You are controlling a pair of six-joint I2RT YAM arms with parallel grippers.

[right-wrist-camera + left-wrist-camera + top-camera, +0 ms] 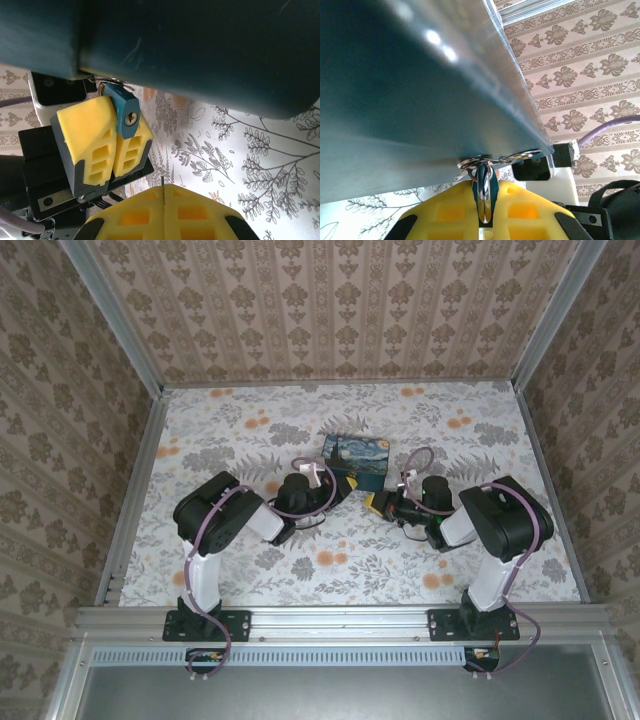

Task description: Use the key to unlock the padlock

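From above, my left gripper (338, 490) and my right gripper (378, 502) meet nose to nose at the near edge of the blue tin (360, 455). Both forearms lie low over the table (250, 570) and bend inward. In the right wrist view the padlock (125, 116), small and blue-bodied, hangs under the tin's edge, clamped between the yellow fingers of my left gripper. Its long axis seems to run slanted from the tin toward my right gripper, and the keyhole (131, 118) looks at my right fingertips. They lie below it and a little to the right, near but apart. My right fingers are pressed together; whether the key is between them I cannot tell. In the left wrist view my left fingers grip a narrow dark piece with a silvery shine, and silvery rings (476, 162) lie just beyond, at the tin's lower edge. I judge that the coming move belongs to the right arm: up and left, along that axis.
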